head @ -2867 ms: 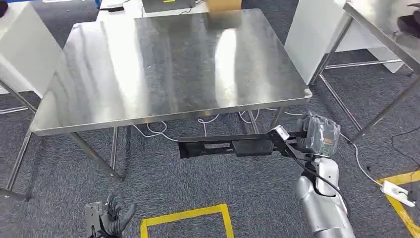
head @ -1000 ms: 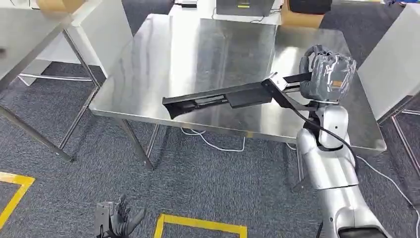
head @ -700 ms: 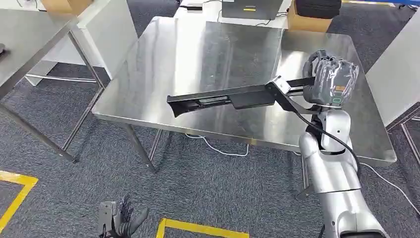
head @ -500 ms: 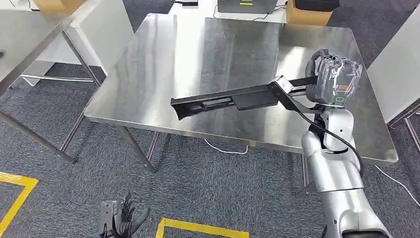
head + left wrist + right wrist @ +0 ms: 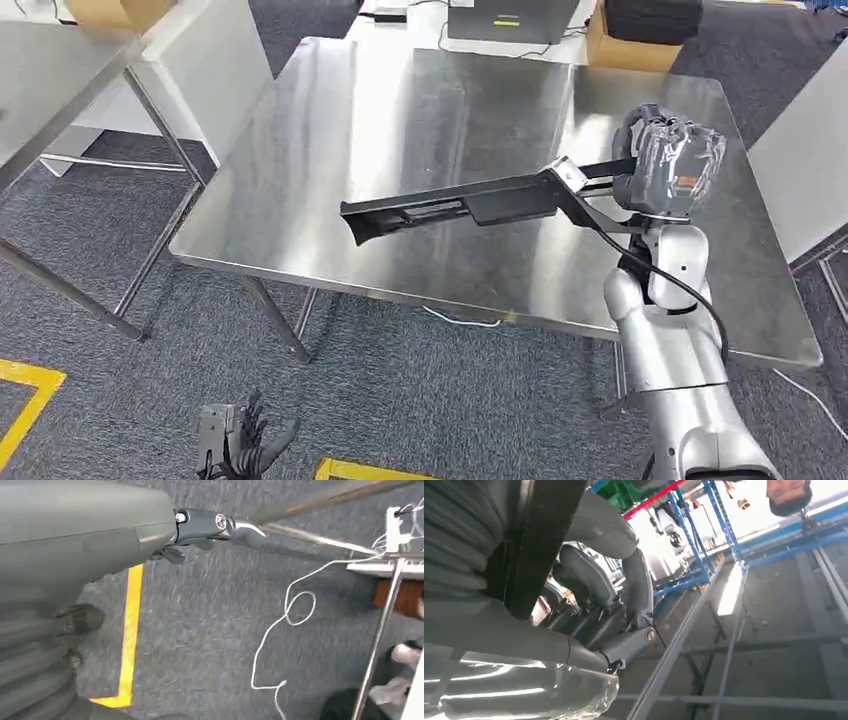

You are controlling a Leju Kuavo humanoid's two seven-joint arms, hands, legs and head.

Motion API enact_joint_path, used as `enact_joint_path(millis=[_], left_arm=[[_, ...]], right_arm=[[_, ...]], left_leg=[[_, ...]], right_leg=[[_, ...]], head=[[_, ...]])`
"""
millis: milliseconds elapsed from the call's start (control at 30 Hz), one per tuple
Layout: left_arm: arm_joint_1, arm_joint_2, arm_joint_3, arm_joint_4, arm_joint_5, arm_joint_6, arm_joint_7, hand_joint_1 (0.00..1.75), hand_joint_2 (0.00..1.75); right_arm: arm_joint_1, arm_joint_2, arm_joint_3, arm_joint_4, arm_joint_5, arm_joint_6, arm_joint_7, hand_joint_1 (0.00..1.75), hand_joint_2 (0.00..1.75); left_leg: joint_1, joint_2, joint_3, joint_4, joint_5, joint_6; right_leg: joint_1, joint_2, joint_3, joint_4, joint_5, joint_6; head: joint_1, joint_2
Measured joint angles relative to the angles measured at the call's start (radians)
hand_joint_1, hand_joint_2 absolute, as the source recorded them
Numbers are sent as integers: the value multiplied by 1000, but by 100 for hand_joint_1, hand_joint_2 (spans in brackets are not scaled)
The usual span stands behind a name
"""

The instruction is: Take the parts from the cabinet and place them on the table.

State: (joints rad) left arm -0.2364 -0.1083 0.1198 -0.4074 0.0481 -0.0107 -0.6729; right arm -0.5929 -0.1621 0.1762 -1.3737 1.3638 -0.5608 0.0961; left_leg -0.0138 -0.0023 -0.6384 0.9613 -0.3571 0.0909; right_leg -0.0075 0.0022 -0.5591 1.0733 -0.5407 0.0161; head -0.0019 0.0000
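My right hand (image 5: pixel 667 165), wrapped in clear plastic, grips one end of a long black part (image 5: pixel 450 207). The part slants down to the left, a little above the steel table (image 5: pixel 340 140), over its near half. In the right wrist view the black part (image 5: pixel 541 535) crosses my right hand (image 5: pixel 524 645) close to the camera. My left hand (image 5: pixel 240 445) hangs low over the carpet at the picture's bottom edge, fingers apart and holding nothing. The left wrist view shows that left hand (image 5: pixel 75 545) over grey carpet.
A second steel table (image 5: pixel 50 60) stands at the left, a white panel (image 5: pixel 800 150) at the right. Boxes and a dark case (image 5: pixel 640 20) sit behind the table. Yellow floor tape (image 5: pixel 30 390) and a white cable (image 5: pixel 285 630) lie on the carpet.
The camera has moved nearer the table, so the scene has shifted. My right arm has risen from below the table's edge and now carries the black part over the tabletop. The left hand still hangs.
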Motion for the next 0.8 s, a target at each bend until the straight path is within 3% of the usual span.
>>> enact_joint_path(millis=[67, 100, 133, 167, 233, 267, 300, 333, 400, 433, 467, 500, 567, 600, 633, 667, 767, 800], left_arm=[[-2, -4, 0, 1, 1, -2, 2, 0, 175], [-2, -5, 0, 1, 2, -2, 4, 0, 175], [-1, -6, 0, 2, 2, -2, 6, 0, 175], [0, -6, 0, 3, 2, -2, 7, 0, 175], [-2, -6, 0, 3, 2, -2, 9, 0, 175], [-3, -6, 0, 3, 5, -8, 8, 0, 175], [-4, -5, 0, 4, 4, -11, 5, 0, 175], [-3, -5, -1, 5, 4, -15, -5, 0, 175], [-2, -5, -5, 5, -4, -19, -21, 0, 175], [-3, -4, -7, 5, -9, -16, -23, 0, 175], [-3, -4, -11, 6, -14, -10, -24, 0, 175], [-4, -4, -16, 6, -21, -6, -24, 0, 175], [-3, -4, -32, 12, -36, 2, -18, 0, 175], [-1, -4, -35, 14, -42, 5, -18, 0, 175], [0, -4, -43, 16, -51, 5, -20, 0, 175], [0, -4, -53, 18, -57, 0, -20, 0, 175], [-4, -3, -69, 21, -60, -16, -19, 0, 175], [-7, -3, -76, 22, -60, -23, -16, 0, 175]], right_arm=[[4, -2, -6, 2, 2, -1, 2, 175, 175], [10, -1, -8, 3, 6, -2, 6, 175, 175], [15, -1, -10, 5, 13, -2, 9, 175, 175], [19, -1, -11, 6, 22, -2, 10, 175, 175], [20, 0, -13, 8, 37, -2, 16, 175, 175], [19, 2, -14, 10, 44, 0, 21, 175, 175], [15, 3, -16, 19, 55, -2, 29, 175, 175], [17, 3, -19, 25, 71, -2, 39, 175, 175], [3, 5, -38, 62, 88, 8, 50, 175, 175], [-15, 5, -44, 90, 88, 26, 54, 175, 175], [-34, 4, -53, 127, 81, 43, 57, 175, 175], [-50, 4, -61, 158, 72, 47, 60, 175, 175], [-89, 2, -75, 232, 69, 66, 73, 175, 175], [-102, 1, -82, 272, 63, 71, 73, 175, 175], [-111, -1, -89, 302, 46, 79, 68, 175, 175], [-120, -2, -99, 336, 9, 90, 57, 175, 175], [-143, -1, -131, 399, -79, 114, 50, 175, 175], [-158, -2, -140, 420, -102, 118, 43, 175, 175]], left_leg=[[0, -3, 5, 0, -9, 2], [1, -5, 6, 1, -14, 1], [3, -7, 10, 2, -18, -3], [5, -9, 15, 2, -24, -8], [13, -12, 23, 18, -42, -25], [9, -14, 20, 30, -53, -35], [5, -14, 12, 49, -66, -44], [4, -14, 11, 48, -68, -47], [8, -14, 12, 47, -68, -49], [12, -13, 12, 51, -74, -55], [14, -10, 8, 70, -87, -64], [16, -8, -13, 119, -116, -70], [22, -5, -96, 276, -188, -79], [25, -5, -137, 347, -209, -82], [28, -4, -154, 366, -202, -82], [30, -3, -146, 338, -173, -82], [36, 0, -40, 109, -48, -77], [30, -2, -18, 68, -51, -75]], right_leg=[[-6, 0, -107, 163, -50, 0], [-9, 0, -155, 224, -58, 8], [-14, 0, -177, 234, -45, 19], [-20, 0, -173, 193, -8, 37], [-35, -3, -111, 13, 97, 73], [-42, -7, -86, -60, 132, 82], [-34, -4, -74, -65, 129, 69], [-34, -1, -79, -62, 126, 50], [-31, -1, -79, -60, 126, 41], [-40, -1, -74, -63, 127, 29], [-41, 0, -69, -63, 124, 25], [-41, -1, -65, -63, 121, 14], [-40, -1, -63, -63, 119, 11], [-40, -1, -63, -63, 119, 11], [-40, -1, -63, -63, 118, 11], [-41, -1, -61, -63, 117, 10], [-41, 1, -56, -63, 114, 14], [-32, 2, -59, -61, 110, 22]], head=[[2, 0], [2, 0], [3, 0], [2, 0], [2, 0], [4, 0], [9, 0], [5, 0], [0, 0], [-2, 0], [-2, 0], [-6, 0], [-5, 0], [-5, 0], [-5, 0], [-5, 0], [-6, 0], [-6, 0]])
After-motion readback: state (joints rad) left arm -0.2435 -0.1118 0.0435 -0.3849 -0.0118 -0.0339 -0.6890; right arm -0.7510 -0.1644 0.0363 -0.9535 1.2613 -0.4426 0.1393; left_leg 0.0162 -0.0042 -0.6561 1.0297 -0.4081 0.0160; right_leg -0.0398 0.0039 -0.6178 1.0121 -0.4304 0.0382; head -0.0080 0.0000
